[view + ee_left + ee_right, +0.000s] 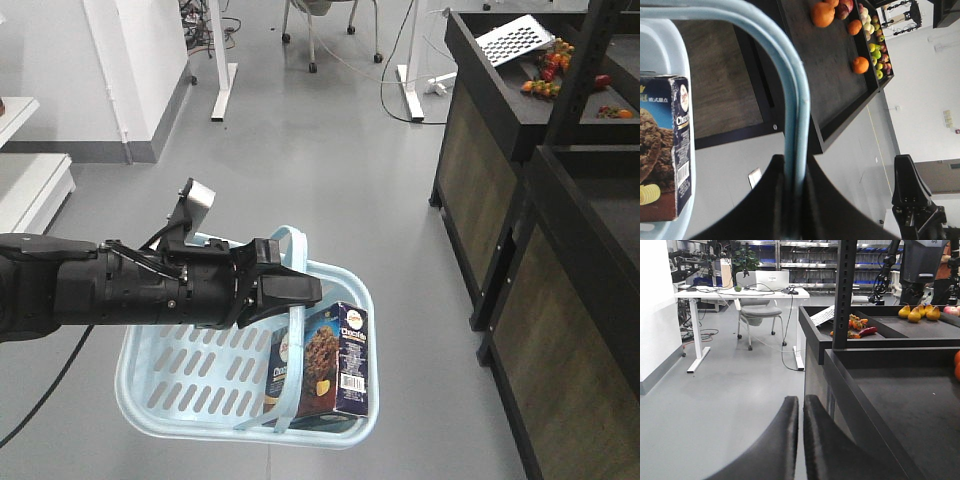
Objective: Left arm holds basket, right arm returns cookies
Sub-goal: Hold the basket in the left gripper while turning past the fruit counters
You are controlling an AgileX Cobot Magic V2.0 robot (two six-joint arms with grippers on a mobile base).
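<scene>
Now, left gripper [295, 290]: clamped on the 2 handles of the basket [150, 395], held above the floor.
Cookies [325, 362]: upright inside basket, right end.
Right gripper [801, 402]: jaws pressed together, empty.
Nearby: black shelf [560, 260] close on basket's right; oranges [822, 13] on it.

Smooth, glossy plastic basket [200, 400]; cookies [325, 370] pkg: glossy printed card.

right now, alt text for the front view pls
The black left claw grips the handles of a light blue basket, holding it over a grey floor. A navy cookie box stands inside, at the end nearest dark shelves with fruit on the right.
</scene>
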